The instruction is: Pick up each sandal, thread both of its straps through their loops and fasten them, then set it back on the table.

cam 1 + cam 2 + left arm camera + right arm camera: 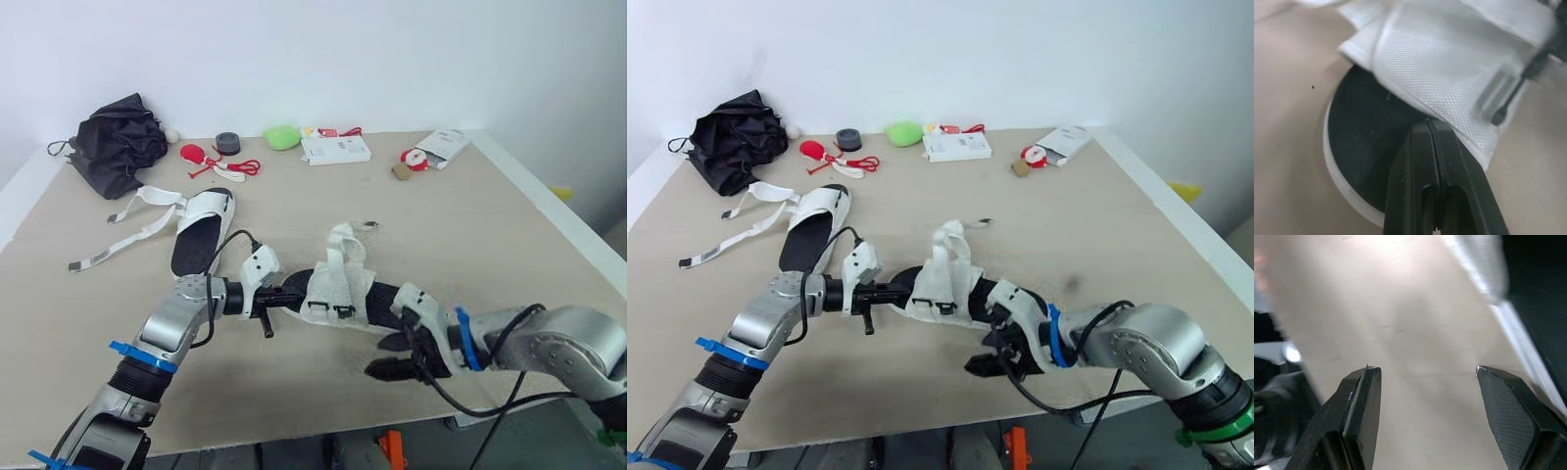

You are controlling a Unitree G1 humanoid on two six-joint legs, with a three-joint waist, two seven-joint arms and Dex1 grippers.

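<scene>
The left gripper (pixel 293 294) has its two black fingers (pixel 1415 166) pressed flat together, no gap between them. Their tips sit right at the hem of a wide white strap (pixel 1449 58) on the near sandal (pixel 345 294). I can't tell whether any of the fabric is caught between them. The strap is a woven cloth with a fine dimpled grain, folded loosely over itself. Just past the fingertips it carries a flat oblong loop (pixel 1493 93). Under the tips lies the sandal's footbed (pixel 1366 142), matte black and rounded at the end, ringed by a smooth white sole edge (pixel 1337 171).

That sandal lies on the beige table (pixel 490 225) between the two grippers, and its straps are humped up in a soft heap over the middle.

The right gripper (pixel 1425 371) stands with its jaws wide apart and holds nothing, with bare tabletop between them. The inner face of one finger (pixel 1513 406) has a fine cross-hatched grip. It hovers close beside the sandal's other end.

Just beyond the left gripper's wrist lies the second sandal (pixel 201 230), the same black footbed in a white rim. Its long flat straps (pixel 127 235) trail loose and unfastened across the table. Farther still sits a crumpled black fabric bundle (pixel 113 142).
</scene>
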